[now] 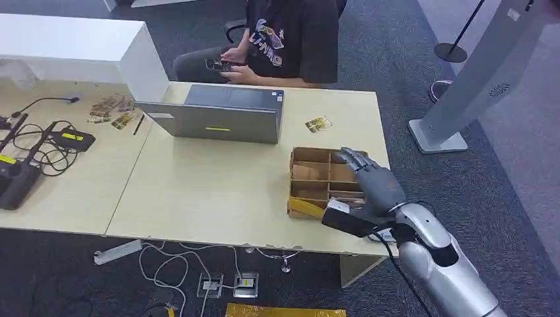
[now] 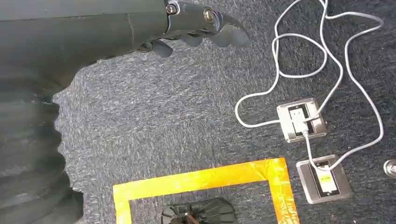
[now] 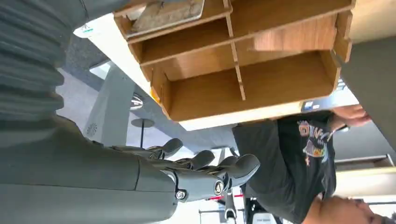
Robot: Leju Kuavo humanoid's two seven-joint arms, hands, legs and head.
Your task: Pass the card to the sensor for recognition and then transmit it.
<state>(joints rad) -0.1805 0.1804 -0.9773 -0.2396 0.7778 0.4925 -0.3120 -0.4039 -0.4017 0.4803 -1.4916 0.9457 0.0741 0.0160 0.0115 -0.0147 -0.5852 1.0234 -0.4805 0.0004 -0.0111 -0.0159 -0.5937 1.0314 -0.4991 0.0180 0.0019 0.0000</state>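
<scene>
Right hand (image 1: 374,183) fingers (image 1: 353,159) spread, empty, above divided box (image 1: 310,173), card (image 1: 317,123) apart.

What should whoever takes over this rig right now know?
Right hand: over the cardboard tray at the table's right end, fingers apart, holding nothing.
Left hand: hanging over the carpet, fingers open, holding nothing.
One card lies on the table beyond the tray, near the laptop; more cards lie far left.
Done: nothing visible; no card picked up.
Left: pick a card, present it to the sensor, pass it on.
</scene>
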